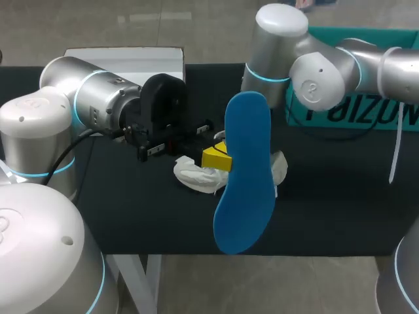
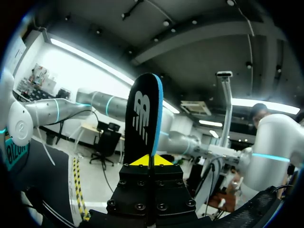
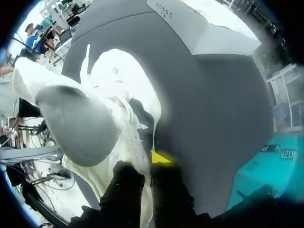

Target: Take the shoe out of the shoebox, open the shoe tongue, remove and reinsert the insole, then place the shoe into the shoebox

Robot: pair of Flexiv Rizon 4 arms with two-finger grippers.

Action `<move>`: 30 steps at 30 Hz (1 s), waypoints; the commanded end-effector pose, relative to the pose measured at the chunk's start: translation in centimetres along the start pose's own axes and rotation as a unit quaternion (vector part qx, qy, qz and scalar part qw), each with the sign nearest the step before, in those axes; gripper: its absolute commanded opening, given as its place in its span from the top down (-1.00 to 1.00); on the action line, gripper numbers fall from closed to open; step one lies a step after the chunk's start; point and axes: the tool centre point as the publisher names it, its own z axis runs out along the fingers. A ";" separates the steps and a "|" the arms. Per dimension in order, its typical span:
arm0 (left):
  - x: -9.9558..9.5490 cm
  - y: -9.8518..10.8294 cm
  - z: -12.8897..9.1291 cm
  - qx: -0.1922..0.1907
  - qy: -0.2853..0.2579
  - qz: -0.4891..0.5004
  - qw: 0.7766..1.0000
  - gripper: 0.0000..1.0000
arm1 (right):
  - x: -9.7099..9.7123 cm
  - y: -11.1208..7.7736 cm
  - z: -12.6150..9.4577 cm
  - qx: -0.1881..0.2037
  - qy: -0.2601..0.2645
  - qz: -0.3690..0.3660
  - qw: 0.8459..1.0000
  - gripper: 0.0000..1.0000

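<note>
My left gripper (image 1: 216,159) is shut on a blue insole (image 1: 243,176) and holds it upright above the table's front. In the left wrist view the insole's black underside (image 2: 142,114) rises straight out of the shut left gripper (image 2: 151,160). The white shoe (image 1: 195,175) lies on the black table (image 1: 340,209) behind the insole. My right arm (image 1: 314,65) reaches down to it; the insole hides its gripper in the head view. In the right wrist view the right gripper (image 3: 151,159) is shut on the white shoe's upper edge (image 3: 121,85). The white shoebox (image 1: 124,62) stands at the back left.
A teal box (image 1: 357,39) sits at the back right, behind my right arm. The white shoebox (image 3: 204,28) lies ahead of the right gripper, across bare black tabletop (image 3: 213,104). A white strap (image 1: 397,147) hangs from the right arm.
</note>
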 end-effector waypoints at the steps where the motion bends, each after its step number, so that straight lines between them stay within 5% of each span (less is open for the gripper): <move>1: -0.1 0.1 0.0 0.001 0.001 0.000 1.000 1.00 | 0.3 -2.9 -3.5 -0.039 -0.002 0.301 0.953 1.00; 6: -0.1 0.1 0.0 0.001 0.001 0.000 1.000 1.00 | 0.0 -2.2 -4.3 -0.082 -0.018 0.465 0.882 1.00; 12: -0.1 0.1 0.0 0.001 0.001 0.000 1.000 1.00 | -0.7 0.5 -3.6 -0.144 0.017 0.562 0.814 1.00; 20: -0.1 0.1 0.0 0.001 0.001 0.000 1.000 1.00 | -0.9 2.7 -3.7 -0.168 -0.002 0.613 0.772 1.00; 26: -0.1 0.1 0.0 0.001 0.001 0.000 1.000 1.00 | -1.2 2.2 -3.9 -0.179 0.000 0.609 0.772 1.00; 30: -0.1 0.1 0.0 0.001 0.001 0.000 1.000 1.00 | -1.3 2.0 -4.0 -0.179 0.000 0.590 0.787 1.00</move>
